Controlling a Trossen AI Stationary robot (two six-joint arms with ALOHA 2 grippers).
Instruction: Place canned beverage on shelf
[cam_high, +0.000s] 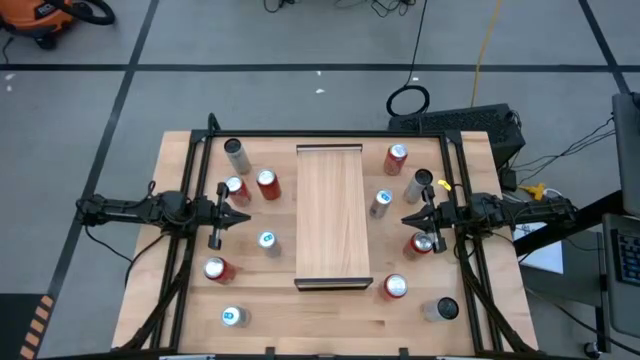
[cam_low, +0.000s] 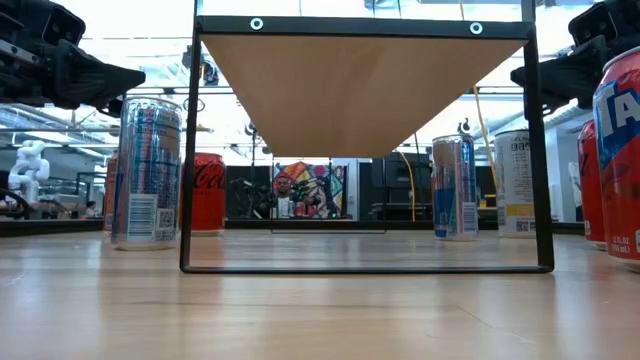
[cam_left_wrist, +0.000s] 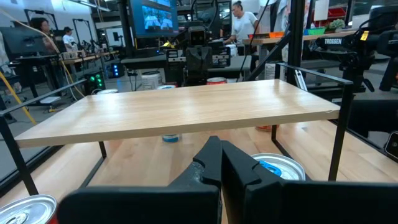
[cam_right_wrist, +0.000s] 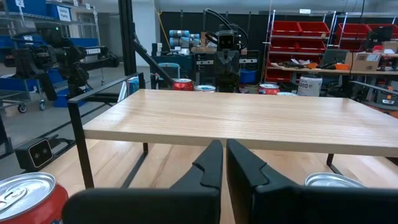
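The shelf (cam_high: 330, 215), a long pale wood panel on a thin black frame, stands on its frame legs in the middle of the table; its top (cam_left_wrist: 180, 109) is bare. Several canned beverages stand upright on the tabletop on both sides of it, among them a red one (cam_high: 268, 184) and a blue-topped one (cam_high: 268, 241) on the left, and a red one (cam_high: 396, 158) and a silver one (cam_high: 382, 202) on the right. My left gripper (cam_high: 247, 216) hangs shut left of the shelf, pointing level at it. My right gripper (cam_high: 405, 220) hangs shut on the shelf's right, facing it.
Cans stand close below both grippers: a blue-topped one (cam_left_wrist: 277, 168) beneath the left, and a red one (cam_right_wrist: 25, 193) beside the right. More cans (cam_high: 233, 317) (cam_high: 440, 310) stand near the table's front corners. The shelf's frame posts (cam_low: 186, 150) rise from the tabletop.
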